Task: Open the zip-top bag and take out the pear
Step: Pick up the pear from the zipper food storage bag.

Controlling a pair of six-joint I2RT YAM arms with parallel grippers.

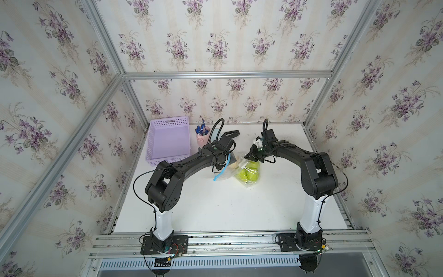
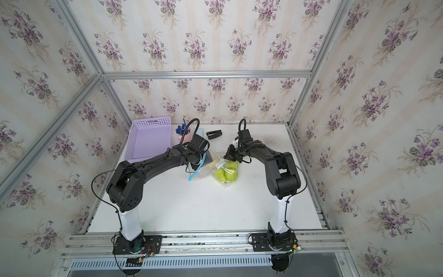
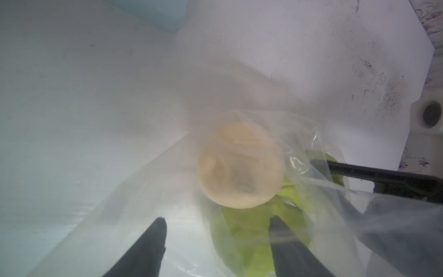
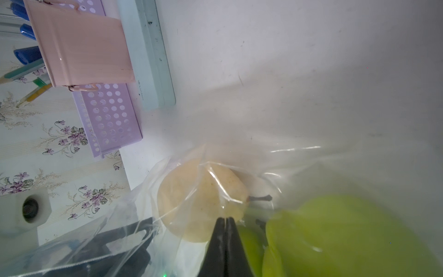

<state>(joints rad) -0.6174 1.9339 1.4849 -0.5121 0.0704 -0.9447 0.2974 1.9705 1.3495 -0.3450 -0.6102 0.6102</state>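
The clear zip-top bag (image 1: 227,169) (image 2: 203,171) lies mid-table, its light-blue zip strip (image 1: 221,171) hanging toward the front. Inside are a pale yellow pear (image 4: 199,201) (image 3: 239,167) with a brown stem and green fruits (image 1: 248,173) (image 4: 347,235) beside it. My left gripper (image 3: 217,219) is at the bag's mouth, jaws apart, with film draped over the fingers (image 3: 153,239) and the pear just ahead. My right gripper (image 4: 225,218) (image 1: 250,157) is shut, pinching the bag's film just above the fruit.
A lilac perforated basket (image 1: 167,141) stands at the back left. A pink cup of blue pens (image 1: 202,136) is next to it, with a flat light-blue item (image 4: 153,60) alongside. A black stapler (image 2: 214,134) lies near the back wall.
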